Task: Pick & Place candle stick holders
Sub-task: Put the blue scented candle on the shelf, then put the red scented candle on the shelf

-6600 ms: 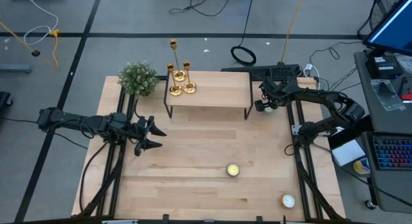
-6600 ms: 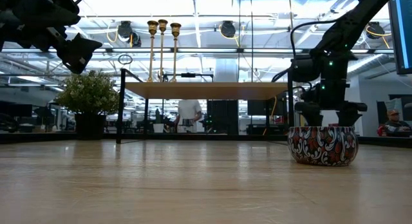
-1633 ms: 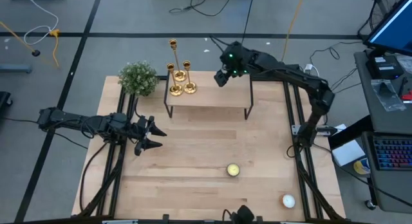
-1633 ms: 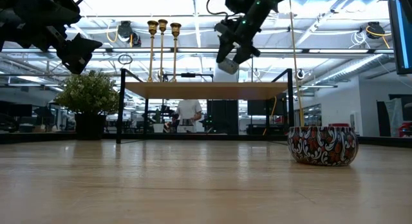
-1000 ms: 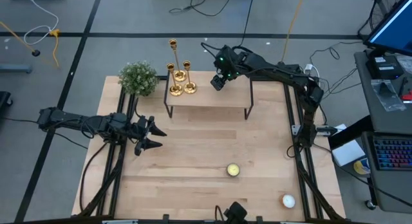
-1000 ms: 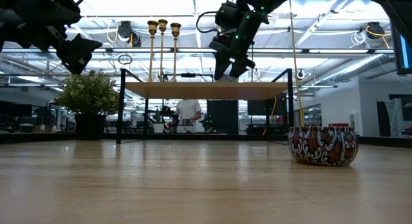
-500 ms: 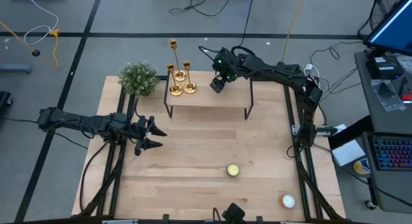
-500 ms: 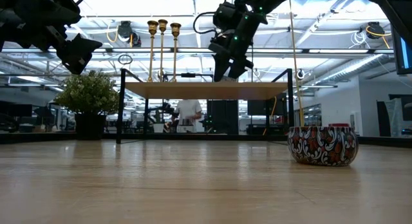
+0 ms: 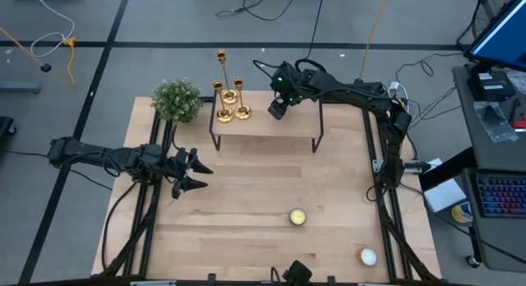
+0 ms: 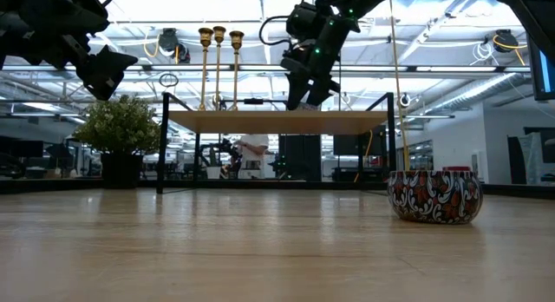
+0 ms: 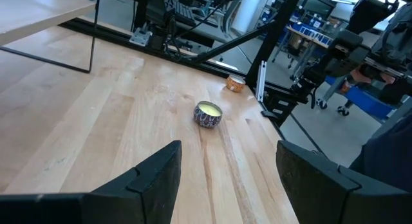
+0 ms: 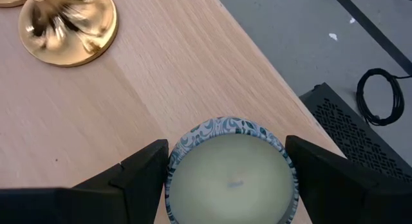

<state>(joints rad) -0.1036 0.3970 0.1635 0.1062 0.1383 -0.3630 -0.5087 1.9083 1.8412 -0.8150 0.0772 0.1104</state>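
A robotics lab in an open-plan industrial hall. The wooden table (image 9: 246,212) stands on a grey floor (image 9: 148,23) marked with dark tape lines, loose cables (image 9: 263,6) trailing at twelve o'clock. At three o'clock sit a monitor (image 9: 501,31) and keyboard (image 9: 501,196). Behind the table, ceiling strip lights (image 10: 260,16), ducting and further workstations (image 11: 335,50) show.

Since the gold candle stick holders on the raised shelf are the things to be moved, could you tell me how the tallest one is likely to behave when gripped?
The tallest candle stick holder is a thin stem on a round base, so it would probably tip if nudged high up. Its shiny surface looks slippery. Two more holders crowd close beside it, so a knock could topple them as well.
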